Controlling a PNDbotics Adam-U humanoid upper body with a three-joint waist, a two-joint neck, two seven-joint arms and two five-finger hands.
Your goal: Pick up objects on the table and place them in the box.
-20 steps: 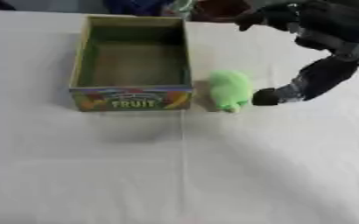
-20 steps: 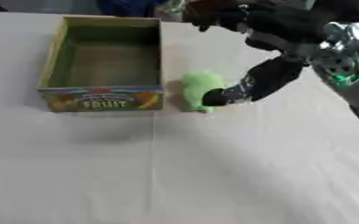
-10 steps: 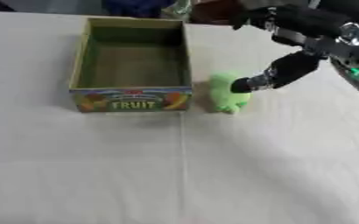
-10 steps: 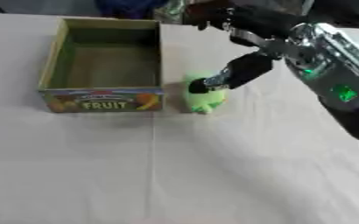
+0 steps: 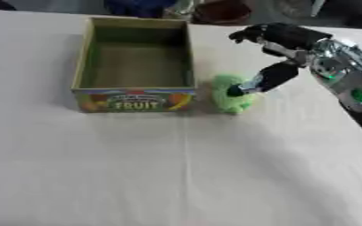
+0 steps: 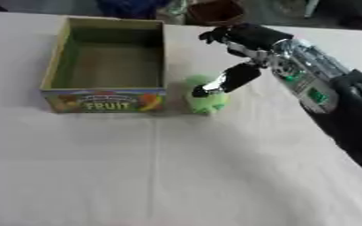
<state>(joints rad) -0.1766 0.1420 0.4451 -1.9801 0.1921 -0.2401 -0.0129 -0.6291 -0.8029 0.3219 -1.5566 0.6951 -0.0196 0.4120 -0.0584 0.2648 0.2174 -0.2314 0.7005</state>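
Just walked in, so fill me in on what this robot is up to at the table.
The robot's right hand has reached in from the upper right, and one of its fingers is hovering above a small soft green object on the white table. It has not closed around the object, which sits on the table just right of the open cardboard box marked FRUIT. The box is empty. The left hand is out of view.

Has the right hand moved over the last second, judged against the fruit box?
Yes. The right hand has shifted left toward the fruit box; its lowest digit, earlier beside the green object, now reaches over it.
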